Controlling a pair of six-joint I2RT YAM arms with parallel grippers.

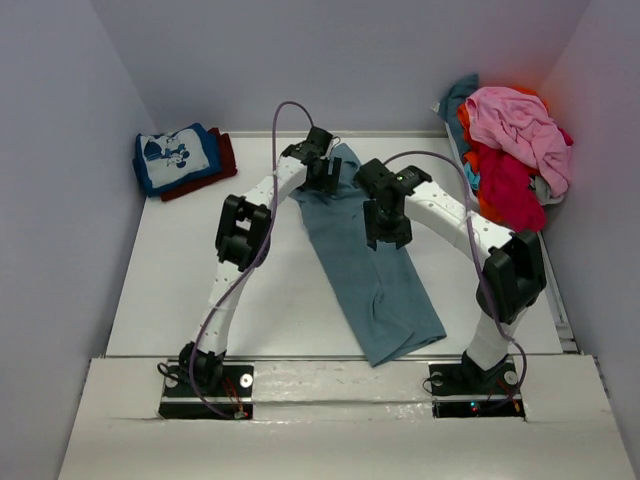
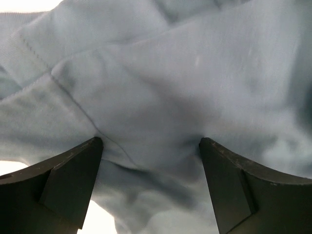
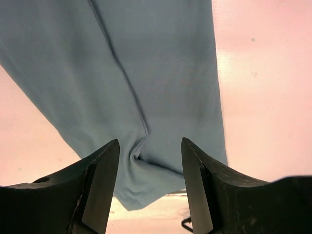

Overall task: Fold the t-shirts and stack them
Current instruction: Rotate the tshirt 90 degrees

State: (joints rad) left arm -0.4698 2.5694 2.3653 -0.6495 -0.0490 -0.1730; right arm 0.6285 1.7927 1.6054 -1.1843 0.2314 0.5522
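— Left gripper (image 2: 151, 141) first: how do the jaws stand?
— Spread wide, with nothing between them. Its fingers (image 2: 63, 180) are apart over rumpled slate-blue cloth. I cannot tell whether the tips touch it.
— And the right gripper (image 3: 150, 144)?
— Parted too, somewhat less wide, and gripping nothing. A crease in the cloth runs down between its two fingers (image 3: 97, 185) (the fabric there lies flat on the table, not lifted).
— Where is that shirt?
— The slate-blue t-shirt (image 1: 375, 270) lies as a long narrow strip across the middle of the table (image 1: 190, 300). It runs slantwise from near the far edge down towards the near edge. The left gripper is over its far end and the right gripper over its middle, the two near each other.
— And the rest?
— In the far left corner there is a folded stack, with the blue t-shirt with white cartoon print (image 1: 175, 157) lying on the dark red t-shirt (image 1: 225, 160). In the far right corner there is a loose heap. The pink t-shirt (image 1: 520, 125) is on top and the red t-shirt (image 1: 510, 190) under it. The orange t-shirt (image 1: 468, 150) shows at the heap's left side, and the teal t-shirt (image 1: 460, 95) is at the back.
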